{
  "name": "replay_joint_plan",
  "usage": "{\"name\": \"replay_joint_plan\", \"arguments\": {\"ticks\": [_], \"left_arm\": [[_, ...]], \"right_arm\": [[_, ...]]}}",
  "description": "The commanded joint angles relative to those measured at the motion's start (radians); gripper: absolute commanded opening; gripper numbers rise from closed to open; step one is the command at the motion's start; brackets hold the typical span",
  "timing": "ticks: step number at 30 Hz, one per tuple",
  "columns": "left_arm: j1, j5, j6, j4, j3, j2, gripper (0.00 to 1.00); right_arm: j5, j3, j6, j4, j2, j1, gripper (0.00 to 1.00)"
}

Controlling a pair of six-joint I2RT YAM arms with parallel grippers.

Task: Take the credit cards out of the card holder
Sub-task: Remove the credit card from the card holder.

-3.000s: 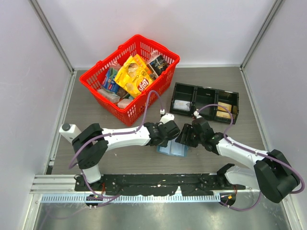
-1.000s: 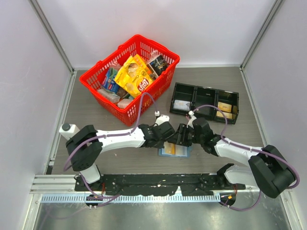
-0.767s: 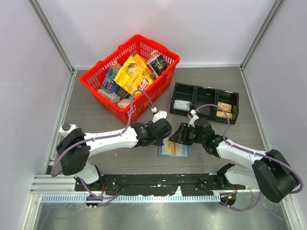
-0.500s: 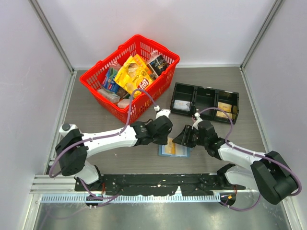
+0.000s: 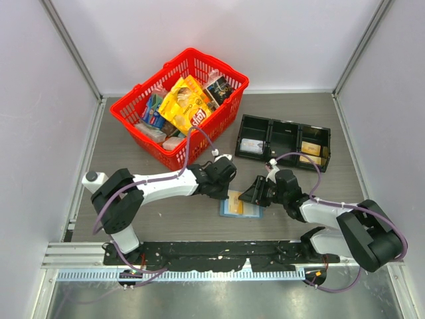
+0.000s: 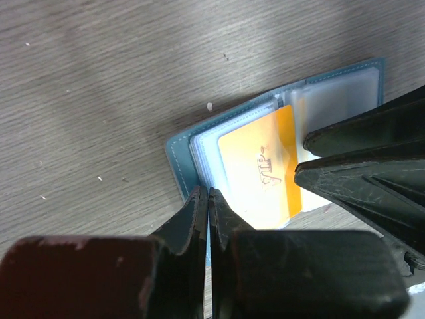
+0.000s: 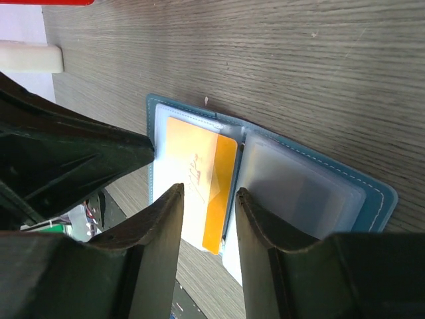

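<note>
Left pincer [image 6: 207, 193] is seen pinched shut, empty, by the open card holder [image 6: 179, 159] on the tabletop [image 6: 99, 80], right pincer [image 7: 209, 191] spread above, one credit card [image 6: 259, 173] still pocketed, other cards [image 5: 309, 153] already laid in the black tray [image 5: 284, 122].

Card holder [image 5: 242, 206] open on table [image 5: 126, 156]

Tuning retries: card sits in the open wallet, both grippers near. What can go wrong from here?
The gold card lies flat in its sleeve, so the open right gripper may pinch sleeve too or slip. The shut left gripper sits only at the card holder's edge; the holder could drag along. The two grippers are close and might collide.
</note>
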Motion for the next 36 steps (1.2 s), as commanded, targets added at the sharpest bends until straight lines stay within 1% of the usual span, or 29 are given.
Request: {"name": "replay_joint_plan", "arguments": {"ticks": [1,6,20,23,27,31,34,36], "left_arm": [[-0.002,0.028,0.032,0.013,0.003,0.016,0.06],[0.000,-0.001,0.036,0.005,-0.001,-0.007,0.06],[-0.002,-0.008,0.047,-0.028,0.014,0.062,0.04],[-0.002,-0.008,0.044,-0.032,0.012,0.085,0.01],[-0.002,-0.011,0.042,-0.033,0.014,0.104,0.01],[-0.002,-0.013,0.041,-0.036,0.014,0.113,0.00],[-0.002,-0.013,0.039,-0.036,0.012,0.112,0.00],[-0.002,-0.013,0.039,-0.036,0.009,0.112,0.00]], "right_arm": [[-0.023,-0.007,-0.006,0.056,0.017,-0.004,0.41],[-0.026,-0.008,-0.009,0.053,0.014,-0.004,0.40],[-0.047,0.001,-0.012,0.061,0.058,-0.004,0.39],[-0.054,0.001,-0.012,0.073,0.077,-0.003,0.39],[-0.066,-0.001,-0.008,0.097,0.100,-0.006,0.38],[-0.078,-0.008,0.003,0.130,0.108,-0.004,0.28],[-0.086,-0.013,0.011,0.162,0.109,-0.004,0.24],[-0.093,-0.017,0.018,0.180,0.117,-0.006,0.17]]}}
